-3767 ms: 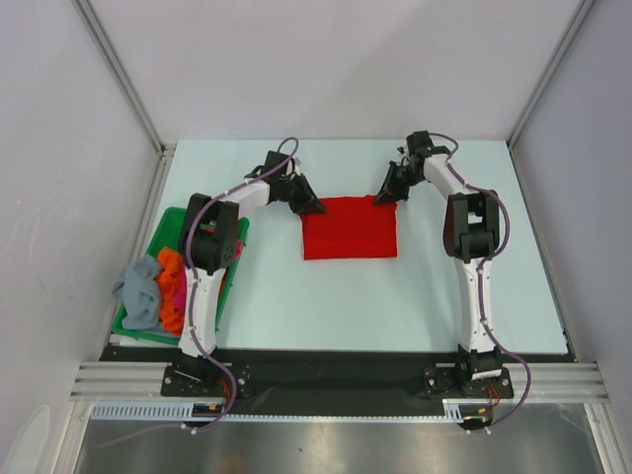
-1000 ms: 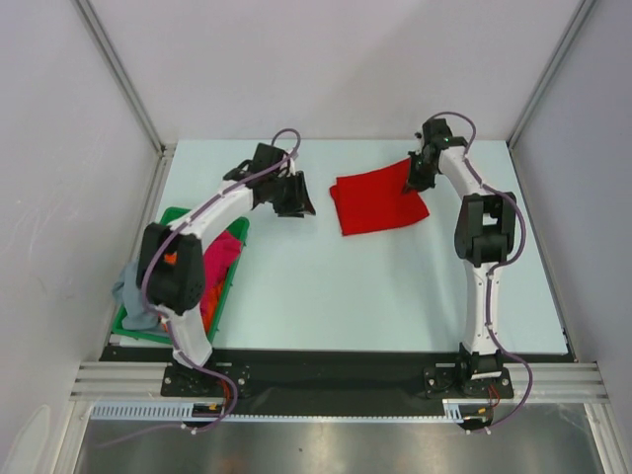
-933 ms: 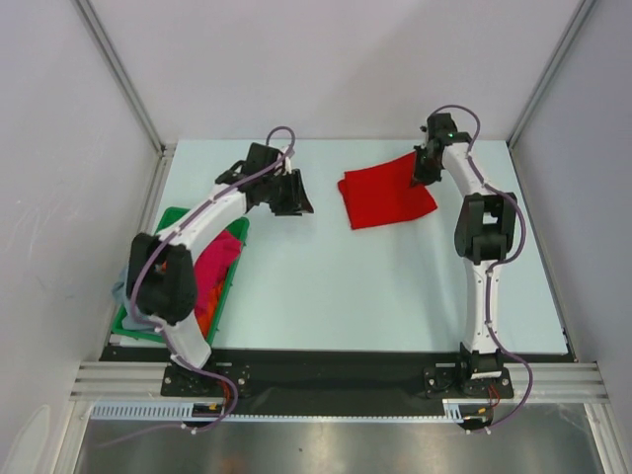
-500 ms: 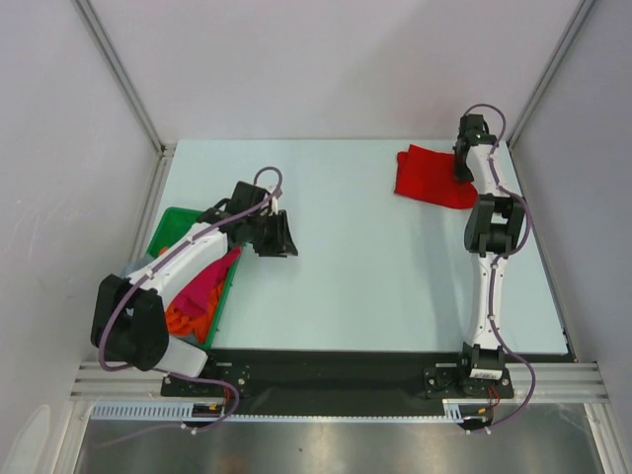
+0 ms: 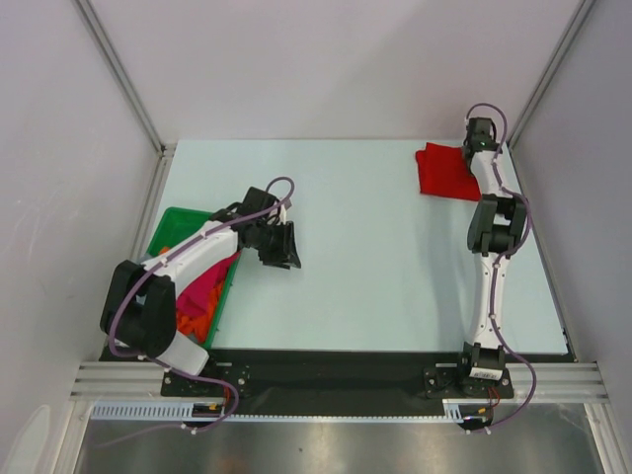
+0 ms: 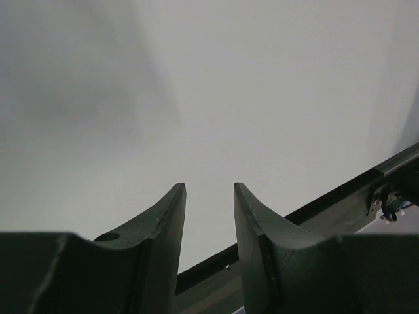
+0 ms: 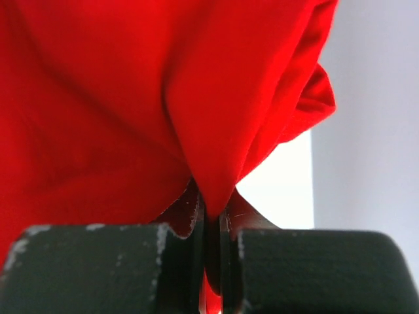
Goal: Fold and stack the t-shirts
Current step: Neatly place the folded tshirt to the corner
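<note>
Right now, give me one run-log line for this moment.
right gripper: shut on bright red cloth t-shirt, far right corner | left gripper: open, empty, beside green plastic rectangular tray | magenta-pink cloth shirt: in tray

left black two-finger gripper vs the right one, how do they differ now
The left gripper is open with nothing between its jaws; the right gripper is shut on a fold of the bright red cloth t-shirt. The left gripper sits beside the green plastic tray on the left; the right gripper reaches the far right corner of the pale table. Both are dark two-finger grippers.
</note>
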Tool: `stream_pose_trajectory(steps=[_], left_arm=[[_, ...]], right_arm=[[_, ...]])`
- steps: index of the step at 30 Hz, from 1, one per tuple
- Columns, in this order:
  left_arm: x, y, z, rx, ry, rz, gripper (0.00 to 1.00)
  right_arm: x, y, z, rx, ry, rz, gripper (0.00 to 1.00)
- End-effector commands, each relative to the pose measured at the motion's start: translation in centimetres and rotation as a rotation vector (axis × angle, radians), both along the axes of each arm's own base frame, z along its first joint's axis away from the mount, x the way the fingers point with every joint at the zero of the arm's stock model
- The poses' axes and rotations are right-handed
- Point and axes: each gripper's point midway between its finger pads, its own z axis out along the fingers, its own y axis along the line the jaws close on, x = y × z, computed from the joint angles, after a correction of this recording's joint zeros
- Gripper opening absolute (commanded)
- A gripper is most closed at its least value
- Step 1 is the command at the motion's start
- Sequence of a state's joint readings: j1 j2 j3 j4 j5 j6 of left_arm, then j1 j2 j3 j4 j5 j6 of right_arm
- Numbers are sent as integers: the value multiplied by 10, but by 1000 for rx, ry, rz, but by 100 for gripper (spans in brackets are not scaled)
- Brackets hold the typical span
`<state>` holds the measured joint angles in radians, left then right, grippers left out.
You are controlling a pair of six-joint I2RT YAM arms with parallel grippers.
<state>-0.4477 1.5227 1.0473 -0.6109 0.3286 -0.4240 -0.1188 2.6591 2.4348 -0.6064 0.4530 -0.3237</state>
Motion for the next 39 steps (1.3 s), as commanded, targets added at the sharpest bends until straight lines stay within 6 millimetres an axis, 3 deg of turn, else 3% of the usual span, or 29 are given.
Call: stream_pose_trajectory(steps=[1, 6, 14, 20, 21, 24, 27, 28, 29, 32, 35, 39], left_arm=[[8, -8, 9, -19, -36, -36, 41], [10, -11, 10, -17, -36, -29, 41], [3, -11, 9, -17, -30, -27, 41], [0, -11, 7, -21, -23, -32, 41], [-2, -12, 6, -25, -20, -36, 42], [-4, -12, 5, -31, -11, -41, 42], [-7, -12, 4, -34, -5, -50, 42], [-8, -13, 3, -36, 0, -54, 43], [-9, -13, 4, -39, -2, -55, 43], [-11, -13, 4, -48, 6, -55, 43], [-9, -15, 7, -56, 0, -54, 43], [-5, -18, 14, -73, -16, -45, 43]], right_arm=[[19, -37, 27, -115, -97, 0, 0], [35, -45, 37, -194, -138, 41, 0], [44, -46, 19, -223, -123, 109, 0], [51, -51, 23, -251, -156, 101, 1], [50, -52, 21, -254, -156, 94, 3], [51, -52, 21, -253, -162, 89, 36], [51, -51, 20, -248, -161, 86, 46], [49, -53, 25, -259, -166, 66, 48], [49, -53, 28, -257, -173, 59, 63], [49, -49, 51, -287, -202, 40, 84], [53, -41, 90, -334, -270, 22, 94], [52, -25, 118, -316, -315, 27, 95]])
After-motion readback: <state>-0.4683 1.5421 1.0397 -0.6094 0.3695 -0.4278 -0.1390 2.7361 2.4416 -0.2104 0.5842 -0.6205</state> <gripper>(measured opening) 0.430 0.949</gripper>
